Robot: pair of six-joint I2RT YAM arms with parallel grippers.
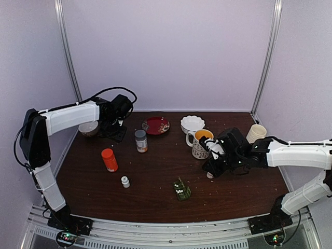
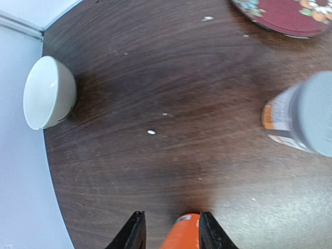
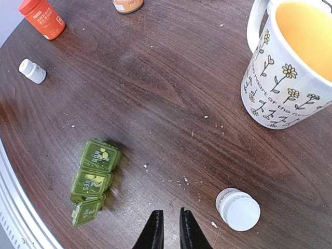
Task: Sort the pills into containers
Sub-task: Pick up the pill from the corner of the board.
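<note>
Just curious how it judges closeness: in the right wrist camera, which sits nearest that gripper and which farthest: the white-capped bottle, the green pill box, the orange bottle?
From the right gripper:
1. White-capped bottle, just right.
2. Green pill box, left.
3. Orange bottle, far upper left.
</note>
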